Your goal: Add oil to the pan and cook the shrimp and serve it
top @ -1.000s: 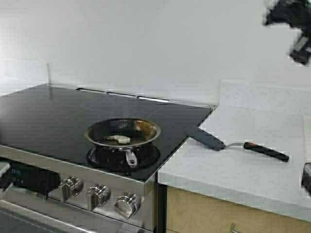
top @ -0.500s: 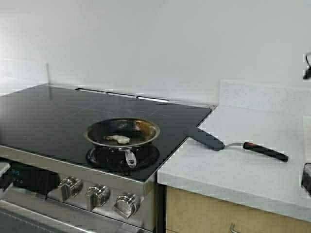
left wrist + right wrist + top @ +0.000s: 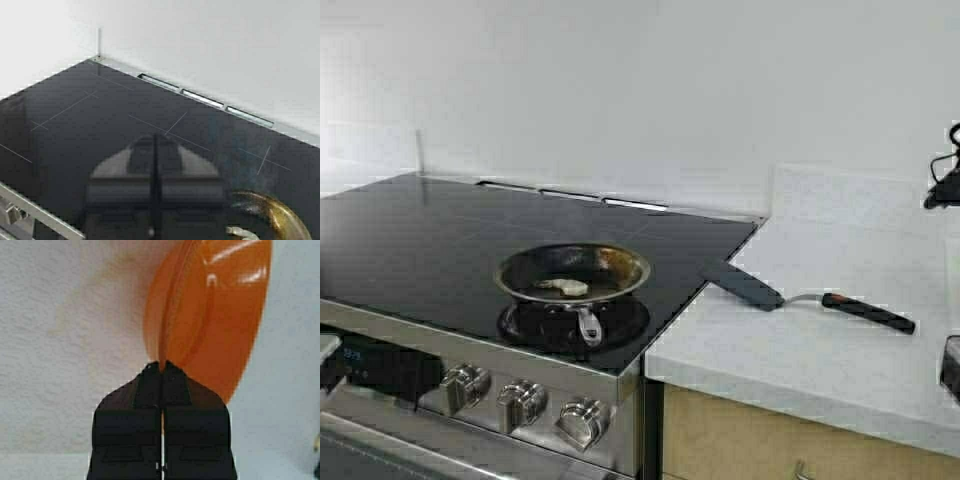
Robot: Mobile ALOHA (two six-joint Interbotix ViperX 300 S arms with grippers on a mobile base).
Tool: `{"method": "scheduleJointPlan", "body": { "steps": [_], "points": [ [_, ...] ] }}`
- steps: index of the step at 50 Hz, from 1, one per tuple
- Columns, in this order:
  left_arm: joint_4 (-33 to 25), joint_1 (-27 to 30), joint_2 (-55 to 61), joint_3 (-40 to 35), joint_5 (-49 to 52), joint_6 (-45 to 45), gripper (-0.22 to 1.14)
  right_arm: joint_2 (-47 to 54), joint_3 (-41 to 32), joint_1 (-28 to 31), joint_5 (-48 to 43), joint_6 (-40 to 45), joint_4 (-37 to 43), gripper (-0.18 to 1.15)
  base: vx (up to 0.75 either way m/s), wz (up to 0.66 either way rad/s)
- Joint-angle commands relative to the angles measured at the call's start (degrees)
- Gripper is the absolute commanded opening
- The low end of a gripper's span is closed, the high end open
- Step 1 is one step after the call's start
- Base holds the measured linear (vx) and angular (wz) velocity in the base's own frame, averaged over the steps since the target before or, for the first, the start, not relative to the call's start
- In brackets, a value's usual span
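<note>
The pan (image 3: 624, 262) stands on the front burner of the black cooktop, handle toward me, with the pale shrimp (image 3: 565, 287) lying inside. From the left wrist view the pan's rim (image 3: 282, 216) and the shrimp (image 3: 240, 231) show beside my left gripper (image 3: 154, 142), which hangs shut and empty above the glass. My right gripper (image 3: 161, 365) is shut on the rim of an orange bowl (image 3: 220, 315), held on edge over the white counter. Only a small dark part of the right arm (image 3: 942, 188) shows at the far right in the high view. The oil is out of view.
A black spatula (image 3: 752, 287) with a black and red handle lies across the seam between cooktop and white counter (image 3: 820, 350). Stove knobs (image 3: 520, 400) line the front panel. A dark object (image 3: 951, 366) sits at the right edge. A white wall backs everything.
The right arm, seen high at the top right a second ago, has dropped down along the right edge. Pan, shrimp and spatula have not moved.
</note>
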Motion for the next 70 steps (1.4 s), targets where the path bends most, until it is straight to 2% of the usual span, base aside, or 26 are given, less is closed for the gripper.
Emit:
{"method": "scheduleJointPlan", "body": {
  "steps": [1, 6, 9, 12, 17, 20, 23, 32, 37, 47, 62, 70],
  "points": [
    [0.1, 0.0, 0.4, -0.7, -0.3, 0.0, 0.03, -0.9, -1.1, -0.2, -0.6, -0.2, -0.1, 0.07, 0.00, 0.00],
    [0.1, 0.0, 0.4, -0.8, -0.3, 0.0, 0.03, -1.0, -1.3, -0.2, -0.7, -0.7, 0.1, 0.08, 0.00, 0.00],
    [0.1, 0.0, 0.5, -0.8, -0.3, 0.0, 0.03, -1.2, -1.3, -0.2, -1.1, -1.5, 0.5, 0.14, 0.00, 0.00],
    [0.1, 0.0, 0.5, -0.8, -0.3, 0.0, 0.03, -1.5, -1.6, -0.2, -1.5, -2.3, 2.0, 0.27, 0.00, 0.00],
    [0.2, 0.0, 0.5, -0.8, -0.3, 0.0, 0.03, -1.8, -2.6, -0.2, -1.5, -4.6, 5.6, 0.65, 0.00, 0.00],
    [0.1, 0.0, 0.4, -0.8, -0.3, 0.0, 0.03, -1.8, -3.0, -0.2, -1.4, -6.5, 7.7, 0.84, 0.00, 0.00],
    [0.1, 0.0, 0.4, -0.9, -0.3, -0.1, 0.03, -1.8, -3.2, -0.2, -1.4, -9.2, 10.7, 0.95, 0.00, 0.00],
    [0.1, 0.0, 0.4, -0.9, -0.3, 0.0, 0.03, -1.8, -4.6, -1.2, -1.7, -19.2, 21.3, 0.96, 0.00, 0.00],
    [0.1, 0.0, 0.4, -0.9, -0.3, 0.0, 0.03, -2.5, -4.6, -1.4, -2.7, -22.7, 23.8, 0.96, 0.00, 0.00],
    [0.1, 0.0, 0.4, -0.8, -0.3, 0.0, 0.03, -3.4, -3.8, -2.5, -4.5, -23.0, 23.7, 0.96, 0.00, 0.00],
    [0.1, 0.0, 0.5, -0.8, -0.3, -0.1, 0.03, -12.2, -4.0, -4.7, -6.9, -23.1, 24.2, 0.96, 0.00, 0.00],
    [0.1, 0.0, 0.4, -0.8, -0.3, -0.2, 0.03, -16.9, -3.8, -4.6, -9.4, -23.1, 28.5, 0.96, 0.00, 0.00]
  ]
}}
